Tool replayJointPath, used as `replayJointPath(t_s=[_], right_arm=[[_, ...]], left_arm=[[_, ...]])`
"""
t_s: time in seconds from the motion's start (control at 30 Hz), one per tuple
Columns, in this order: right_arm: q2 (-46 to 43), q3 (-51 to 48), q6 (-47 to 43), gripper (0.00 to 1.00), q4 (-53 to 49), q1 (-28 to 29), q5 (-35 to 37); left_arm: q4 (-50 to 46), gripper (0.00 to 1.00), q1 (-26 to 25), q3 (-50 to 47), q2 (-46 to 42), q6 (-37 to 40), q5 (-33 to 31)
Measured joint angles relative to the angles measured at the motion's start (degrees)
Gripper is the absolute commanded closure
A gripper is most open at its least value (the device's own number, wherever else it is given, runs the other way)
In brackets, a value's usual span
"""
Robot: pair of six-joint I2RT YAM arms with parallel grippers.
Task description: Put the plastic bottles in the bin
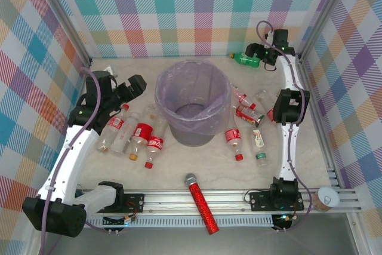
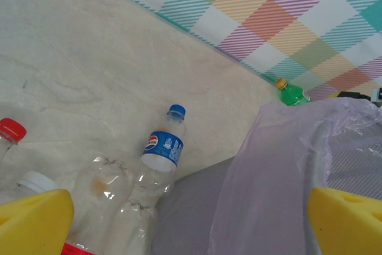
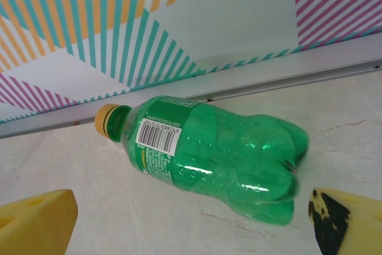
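Observation:
The bin (image 1: 166, 80), a grey bucket lined with a lavender bag, stands mid-table. Several clear bottles (image 1: 142, 136) lie left of it, and several more (image 1: 249, 113) lie to its right. My left gripper (image 1: 121, 88) hovers open above the left group. Its yellow fingers (image 2: 33, 222) frame a blue-capped Pepsi bottle (image 2: 161, 153) next to the bin's wall (image 2: 197, 207). A green bottle (image 1: 246, 59) lies by the back wall. My right gripper (image 1: 267, 52) is open near it, and the green bottle (image 3: 221, 153) lies on its side beyond the fingertips (image 3: 352, 222).
A red glittery microphone (image 1: 202, 204) lies across the front rail (image 1: 179, 196). A paper cup (image 1: 326, 198) sits at the front right. Checked walls close the left, back and right sides. The aluminium wall base (image 3: 250, 76) runs right behind the green bottle.

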Motion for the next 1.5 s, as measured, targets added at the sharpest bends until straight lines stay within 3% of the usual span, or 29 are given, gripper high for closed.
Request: replayJointPath(t_s=[0.47, 0.9, 1.07, 1.2, 1.33, 1.5], right_arm=[[2.97, 0.37, 2.64, 0.0, -1.11, 0.0, -2.43], [2.71, -0.04, -3.17, 0.01, -3.06, 2.62, -3.72], [-0.5, -4.7, -6.91, 0.0, -5.84, 6.21, -5.57], [-8.09, -15.26, -10.69, 0.0, -7.13, 8.66, -6.51], [-13.0, -17.68, -12.87, 0.0, -8.57, 10.54, -0.52], [-10.73, -8.94, -14.86, 0.0, -10.08, 9.7, 6.97]], left_arm=[[1.57, 0.0, 0.0, -1.53, 0.35, -1.57, -0.37], [1.81, 0.0, 0.0, -1.64, 0.66, -2.56, -0.39], [2.58, 0.0, 0.0, -1.64, 1.42, -2.62, -0.39], [2.62, 0.0, 0.0, -1.64, 1.62, -2.6, -0.42], [2.64, 0.0, 0.0, -1.64, 2.45, -2.58, -0.39], [2.64, 0.0, 0.0, -1.64, 3.67, -2.58, -0.42]])
